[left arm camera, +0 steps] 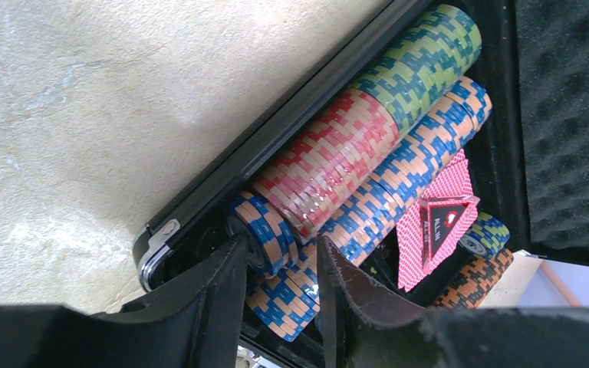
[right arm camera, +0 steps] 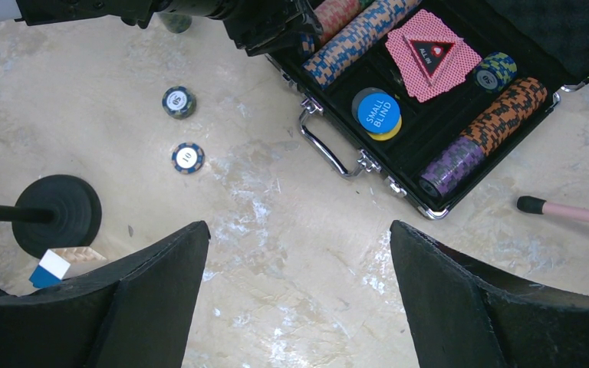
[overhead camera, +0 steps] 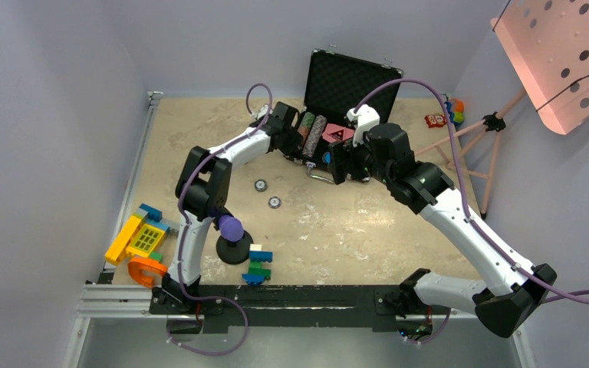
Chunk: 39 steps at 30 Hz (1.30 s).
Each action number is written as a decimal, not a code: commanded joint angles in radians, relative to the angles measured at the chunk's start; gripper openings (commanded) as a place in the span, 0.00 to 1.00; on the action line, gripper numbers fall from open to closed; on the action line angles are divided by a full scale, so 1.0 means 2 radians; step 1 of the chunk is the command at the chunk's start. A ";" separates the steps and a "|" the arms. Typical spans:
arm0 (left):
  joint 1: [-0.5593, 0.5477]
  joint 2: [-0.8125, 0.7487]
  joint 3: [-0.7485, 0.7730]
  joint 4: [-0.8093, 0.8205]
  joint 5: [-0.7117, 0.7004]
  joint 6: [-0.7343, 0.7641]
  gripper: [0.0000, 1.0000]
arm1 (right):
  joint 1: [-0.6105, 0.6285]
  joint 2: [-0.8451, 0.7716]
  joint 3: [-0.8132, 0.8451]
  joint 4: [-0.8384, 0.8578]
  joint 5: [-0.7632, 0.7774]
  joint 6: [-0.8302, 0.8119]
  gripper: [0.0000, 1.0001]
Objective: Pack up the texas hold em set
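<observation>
The left gripper, jaws half parted, straddles the end poker chips by the corner of the open black case, while the right gripper hangs wide open and empty over the bare table near two loose chips.

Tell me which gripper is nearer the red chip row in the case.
Left. The left gripper sits at the end of the red chip row inside the case, straddling blue chips. The right gripper hovers open above the table in front of the case, apart from it.
</observation>
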 commanded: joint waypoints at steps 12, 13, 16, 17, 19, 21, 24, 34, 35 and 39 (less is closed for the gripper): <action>0.000 -0.011 -0.018 0.059 -0.005 -0.010 0.46 | -0.001 0.005 0.000 0.015 0.001 -0.002 0.90; 0.000 -0.011 -0.019 0.063 -0.007 -0.007 0.47 | -0.001 0.005 0.000 0.015 0.000 -0.002 0.90; 0.000 -0.011 -0.021 0.077 -0.011 0.003 0.49 | -0.001 0.005 0.000 0.015 0.000 -0.003 0.90; 0.000 -0.011 -0.023 0.084 -0.012 0.006 0.50 | -0.001 0.005 0.000 0.015 0.000 -0.003 0.90; 0.000 -0.009 -0.024 0.094 -0.012 0.010 0.52 | -0.001 0.005 0.000 0.015 0.000 -0.003 0.90; 0.000 -0.007 -0.024 0.103 -0.010 0.014 0.54 | -0.001 0.006 0.000 0.015 0.000 -0.003 0.90; 0.000 -0.005 -0.027 0.119 -0.009 0.021 0.56 | -0.001 0.007 0.000 0.015 0.001 -0.004 0.90; 0.000 -0.022 -0.048 0.152 -0.002 0.045 0.64 | -0.002 0.009 -0.001 0.016 0.005 -0.005 0.90; 0.000 -0.028 -0.053 0.153 -0.001 0.046 0.65 | -0.001 0.008 -0.001 0.016 0.006 -0.005 0.90; 0.000 -0.047 -0.069 0.150 -0.001 0.056 0.67 | -0.001 0.008 -0.001 0.015 0.007 -0.005 0.90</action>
